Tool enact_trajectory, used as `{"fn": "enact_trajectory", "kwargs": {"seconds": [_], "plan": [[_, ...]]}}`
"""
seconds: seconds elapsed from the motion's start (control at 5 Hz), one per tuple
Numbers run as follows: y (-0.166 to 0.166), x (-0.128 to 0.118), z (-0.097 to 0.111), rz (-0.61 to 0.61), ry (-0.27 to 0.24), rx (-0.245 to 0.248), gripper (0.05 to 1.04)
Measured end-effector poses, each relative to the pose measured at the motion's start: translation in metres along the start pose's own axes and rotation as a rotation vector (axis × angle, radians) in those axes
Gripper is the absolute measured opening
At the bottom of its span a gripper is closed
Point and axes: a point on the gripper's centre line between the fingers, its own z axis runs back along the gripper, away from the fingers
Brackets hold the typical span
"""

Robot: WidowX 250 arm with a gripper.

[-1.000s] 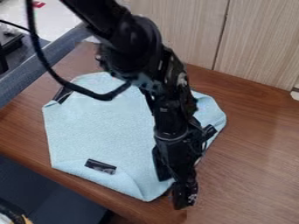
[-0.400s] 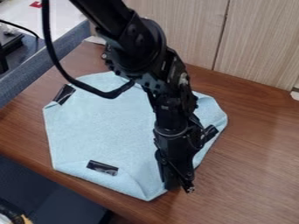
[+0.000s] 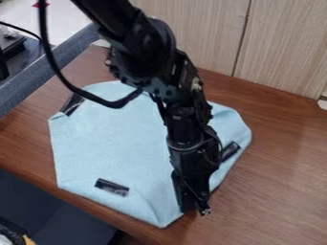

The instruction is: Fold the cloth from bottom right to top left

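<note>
The black gripper hangs over the lower right edge of the light blue cloth, its two fingers drawn close together and shut on the cloth's edge. The exact pinch is hidden behind the fingers. Spread over the tabletop, the cloth has its corners turned in, with a bottom point just left of the gripper. Black strips lie on it near the bottom, at the upper left and at the right. The arm covers the cloth's upper right middle.
Brown wooden table surrounds the cloth. Pale wood panels rise behind it. A grey fabric-covered edge runs along the upper left, and a dark seat-like surface lies below the table's front edge.
The gripper's fingers, spread wide a second ago, have come together. The cloth's bottom point and right side have shifted slightly downward and right.
</note>
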Motion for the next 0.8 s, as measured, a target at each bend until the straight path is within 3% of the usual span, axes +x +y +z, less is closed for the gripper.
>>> {"fn": "enact_trajectory", "kwargs": {"seconds": [0.2, 0.4, 0.8], "plan": [[0.012, -0.001, 0.021, -0.007, -0.037, -0.019, 0.054], [0.029, 0.006, 0.041, -0.038, -0.044, -0.035, 0.054], [0.074, 0.006, 0.077, 0.023, -0.111, -0.005, 0.054]]}}
